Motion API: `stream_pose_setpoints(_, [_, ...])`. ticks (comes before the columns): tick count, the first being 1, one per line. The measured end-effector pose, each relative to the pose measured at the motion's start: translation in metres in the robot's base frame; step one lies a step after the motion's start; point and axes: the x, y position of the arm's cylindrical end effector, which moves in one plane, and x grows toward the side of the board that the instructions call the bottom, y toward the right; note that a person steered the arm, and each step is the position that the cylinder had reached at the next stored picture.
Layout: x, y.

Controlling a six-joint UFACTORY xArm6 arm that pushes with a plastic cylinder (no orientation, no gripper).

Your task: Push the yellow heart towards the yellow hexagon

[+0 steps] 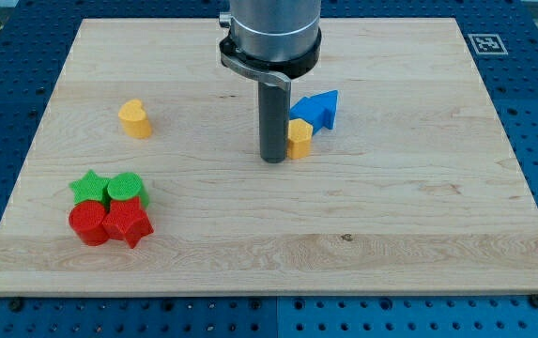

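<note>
The yellow heart point(135, 118) lies on the wooden board at the view's upper left. The yellow hexagon point(299, 138) lies near the board's middle, touching a blue triangle-like block point(317, 110) just above and right of it. My tip point(273, 159) rests on the board right beside the yellow hexagon's left side, far to the right of the yellow heart.
A cluster of blocks sits at the lower left: a green star point(88, 187), a green round block point(126, 189), a red round block point(89, 225) and a red star point(129, 223). The board's edge point(269, 295) borders a blue perforated table.
</note>
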Motion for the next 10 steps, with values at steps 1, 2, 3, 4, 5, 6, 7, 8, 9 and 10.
stream_pose_setpoints(1, [0.0,-0.022])
stream_pose_setpoints(2, [0.007,-0.075])
stream_pose_setpoints(3, [0.023,-0.132])
stream_pose_setpoints(4, [0.022,-0.189])
stream_pose_setpoints(5, [-0.006,-0.224])
stream_pose_setpoints(6, [-0.053,-0.228])
stream_pose_setpoints(7, [-0.075,-0.212])
stream_pose_setpoints(8, [-0.077,-0.174])
stream_pose_setpoints(9, [-0.077,-0.141])
stream_pose_setpoints(10, [-0.077,-0.131])
